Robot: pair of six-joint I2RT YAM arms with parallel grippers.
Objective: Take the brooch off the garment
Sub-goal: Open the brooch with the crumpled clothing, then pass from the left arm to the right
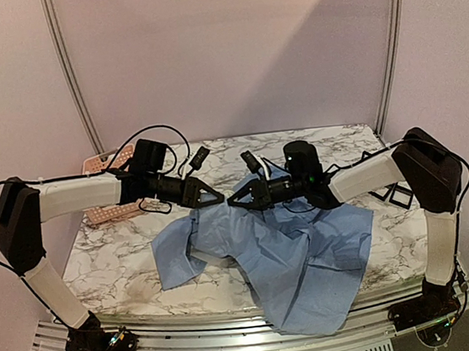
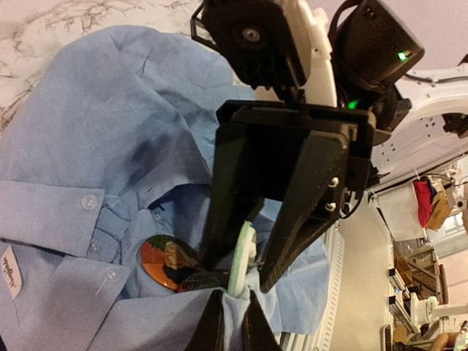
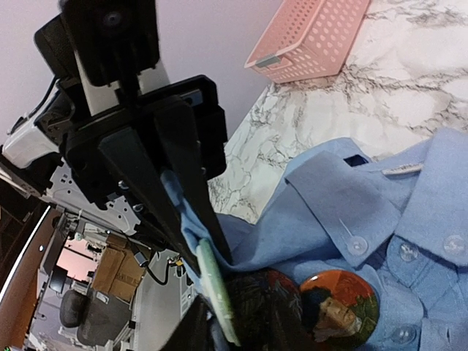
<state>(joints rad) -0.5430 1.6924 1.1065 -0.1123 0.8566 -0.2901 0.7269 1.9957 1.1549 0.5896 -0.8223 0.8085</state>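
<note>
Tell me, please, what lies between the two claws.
A pale green disc, edge-on, beside a pinch of the blue shirt; the left wrist view shows it.

Your garment (image 1: pixel 294 253) is thin matt cloth, soft and creased, and its buttons (image 3: pixel 356 245) are clear glossy plastic. The brooch (image 3: pixel 340 307), at the lower right of the right wrist view, has a shiny printed face. The bench (image 1: pixel 117 257) is smooth and marble-patterned. The basket (image 3: pixel 322 36) is pink perforated plastic.
</note>
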